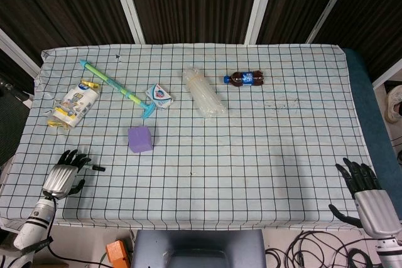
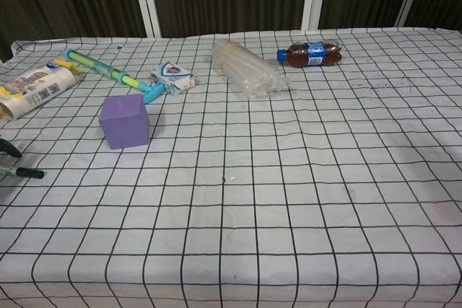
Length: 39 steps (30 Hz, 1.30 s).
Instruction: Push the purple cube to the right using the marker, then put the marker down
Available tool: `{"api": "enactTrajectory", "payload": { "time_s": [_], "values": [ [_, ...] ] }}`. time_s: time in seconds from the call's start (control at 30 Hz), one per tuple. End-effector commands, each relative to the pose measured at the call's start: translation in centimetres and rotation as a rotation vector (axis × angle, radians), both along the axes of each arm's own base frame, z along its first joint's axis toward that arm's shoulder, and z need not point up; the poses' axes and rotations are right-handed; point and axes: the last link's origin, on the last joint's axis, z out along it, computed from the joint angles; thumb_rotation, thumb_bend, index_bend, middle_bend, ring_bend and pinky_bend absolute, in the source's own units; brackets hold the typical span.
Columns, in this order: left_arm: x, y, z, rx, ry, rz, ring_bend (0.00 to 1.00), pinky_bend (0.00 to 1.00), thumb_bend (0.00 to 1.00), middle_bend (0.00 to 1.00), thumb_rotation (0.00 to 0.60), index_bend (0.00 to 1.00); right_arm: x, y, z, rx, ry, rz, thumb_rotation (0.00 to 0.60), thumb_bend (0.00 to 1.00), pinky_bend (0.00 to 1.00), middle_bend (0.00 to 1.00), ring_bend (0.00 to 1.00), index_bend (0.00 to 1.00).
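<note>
The purple cube (image 1: 140,139) (image 2: 125,121) stands on the checked tablecloth, left of the middle. My left hand (image 1: 65,172) is near the table's front left corner, well to the left of the cube. Its fingers are open over a black marker (image 1: 96,168) (image 2: 22,172), whose tip sticks out to the right toward the cube. In the chest view only a dark fingertip (image 2: 7,148) of that hand shows at the left edge. My right hand (image 1: 363,194) hovers at the front right edge, fingers spread, holding nothing.
A green and blue water squirter (image 1: 116,89) lies behind the cube, with a snack bag (image 1: 74,103) to its left and a small blue-white packet (image 1: 160,95) beside it. A clear plastic sleeve (image 1: 204,92) and a cola bottle (image 1: 246,79) lie further back.
</note>
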Motion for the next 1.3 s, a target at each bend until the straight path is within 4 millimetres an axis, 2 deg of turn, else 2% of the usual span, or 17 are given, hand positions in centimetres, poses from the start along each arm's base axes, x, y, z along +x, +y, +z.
{"api": "enactTrajectory", "payload": {
  "time_s": [0.03, 0.27, 0.47, 0.7, 0.97, 1.13, 1.3],
  "values": [
    [0.1, 0.1, -0.1, 0.0, 0.0, -0.005, 0.03, 0.0, 0.39, 0.17, 0.6, 0.24, 0.1, 0.1, 0.0, -0.002, -0.003, 0.004, 0.6, 0.38, 0.01, 0.0, 0.0, 0.0],
    [0.0, 1.1, 0.1, 0.024, 0.007, -0.017, 0.06, 0.0, 0.39, 0.23, 0.6, 0.29, -0.1, 0.1, 0.1, 0.001, 0.0, 0.0, 0.6, 0.38, 0.01, 0.0, 0.0, 0.0],
    [-0.9, 1.8, 0.1, 0.039, 0.004, 0.006, 0.12, 0.0, 0.4, 0.32, 0.6, 0.4, -0.2, 0.2, 0.2, -0.005, -0.003, -0.005, 0.6, 0.38, 0.01, 0.0, 0.0, 0.0],
    [-1.5, 2.4, -0.2, 0.05, -0.008, 0.005, 0.16, 0.0, 0.41, 0.36, 0.6, 0.44, -0.2, 0.3, 0.3, -0.008, 0.0, -0.009, 0.6, 0.38, 0.01, 0.0, 0.0, 0.0],
    [-1.3, 3.0, -0.4, 0.083, -0.016, -0.027, 0.28, 0.03, 0.46, 0.55, 0.6, 0.63, -0.4, 0.4, 0.6, -0.021, -0.007, -0.015, 0.6, 0.38, 0.01, 0.0, 0.0, 0.0],
    [-1.2, 3.0, -0.6, 0.096, -0.022, -0.035, 0.31, 0.03, 0.47, 0.59, 0.6, 0.67, -0.4, 0.5, 0.7, -0.022, -0.009, -0.014, 0.6, 0.38, 0.01, 0.0, 0.0, 0.0],
    [-1.0, 3.0, -0.4, 0.134, -0.057, -0.048, 0.36, 0.06, 0.49, 0.69, 0.6, 0.73, -0.4, 0.5, 0.7, -0.021, -0.008, -0.014, 0.6, 0.38, 0.01, 0.0, 0.0, 0.0]
  ]
}}
